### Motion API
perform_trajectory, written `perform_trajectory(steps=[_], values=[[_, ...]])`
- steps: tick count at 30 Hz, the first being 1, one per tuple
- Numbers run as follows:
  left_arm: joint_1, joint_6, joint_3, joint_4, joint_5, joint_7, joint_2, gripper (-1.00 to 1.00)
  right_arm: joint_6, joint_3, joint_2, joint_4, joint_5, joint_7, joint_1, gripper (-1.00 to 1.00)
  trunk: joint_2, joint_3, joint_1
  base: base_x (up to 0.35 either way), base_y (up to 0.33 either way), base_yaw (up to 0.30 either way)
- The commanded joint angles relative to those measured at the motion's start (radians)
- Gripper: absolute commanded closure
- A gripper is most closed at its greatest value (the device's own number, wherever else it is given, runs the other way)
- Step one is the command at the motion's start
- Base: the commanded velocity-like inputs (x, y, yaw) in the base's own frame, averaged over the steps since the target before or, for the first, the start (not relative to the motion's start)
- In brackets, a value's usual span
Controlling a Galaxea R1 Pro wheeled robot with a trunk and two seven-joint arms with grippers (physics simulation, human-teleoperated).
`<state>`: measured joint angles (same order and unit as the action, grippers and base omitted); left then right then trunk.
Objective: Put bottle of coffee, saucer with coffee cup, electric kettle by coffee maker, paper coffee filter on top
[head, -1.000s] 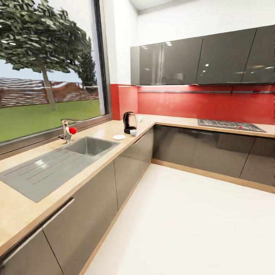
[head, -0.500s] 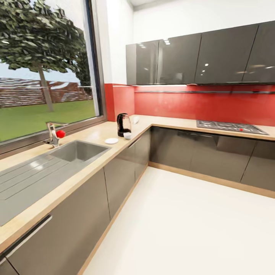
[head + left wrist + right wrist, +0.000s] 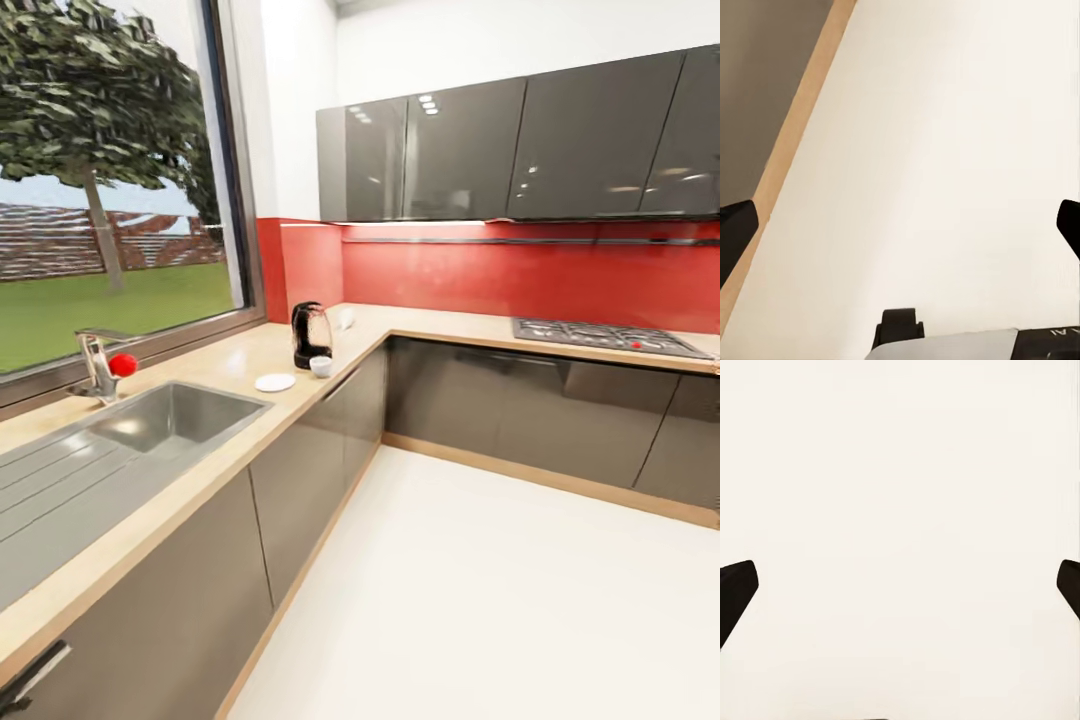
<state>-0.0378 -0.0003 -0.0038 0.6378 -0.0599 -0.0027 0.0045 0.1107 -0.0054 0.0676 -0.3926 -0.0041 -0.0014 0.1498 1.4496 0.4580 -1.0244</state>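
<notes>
Left wrist view: my left gripper [image 3: 900, 225] is spread wide over bare floor [image 3: 945, 150]; my right gripper [image 3: 900, 585] likewise, both holding nothing.

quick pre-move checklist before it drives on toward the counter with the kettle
1. Left gripper open, nothing between the fingers: ok.
2. Right gripper open, nothing between the fingers: ok.
3. Electric kettle upright on the countertop: ok.
4. Coffee cup on the saucer: not ok, it stands on the countertop beside it.
5. Bottle of coffee and paper filter located: cannot tell.
6. Floor ahead free of obstacles: ok.
</notes>
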Motion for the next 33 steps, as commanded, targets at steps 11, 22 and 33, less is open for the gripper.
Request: perform_trajectory(steps=[11,22,33], values=[[-0.001,-0.001,0.000,-0.018,-0.008,0.001,0.001,-1.00,0.002,-0.001,-0.001,0.004,-0.001,0.000,0.001,-1.00,0.000,0.001,-0.001,0.287,-0.166,-0.243],[-0.001,-0.001,0.000,-0.021,-0.007,0.003,0.001,-1.00,0.001,-0.001,-0.002,0.006,-0.001,0.002,-0.002,-1.00,0.000,0.001,-0.001,0.270,-0.193,-0.255],[-0.001,-0.001,0.000,-0.024,-0.006,0.002,-0.001,-1.00,0.001,0.002,0.000,0.006,0.003,0.003,-0.004,-1.00,0.000,0.001,-0.001,0.269,-0.197,-0.145]])
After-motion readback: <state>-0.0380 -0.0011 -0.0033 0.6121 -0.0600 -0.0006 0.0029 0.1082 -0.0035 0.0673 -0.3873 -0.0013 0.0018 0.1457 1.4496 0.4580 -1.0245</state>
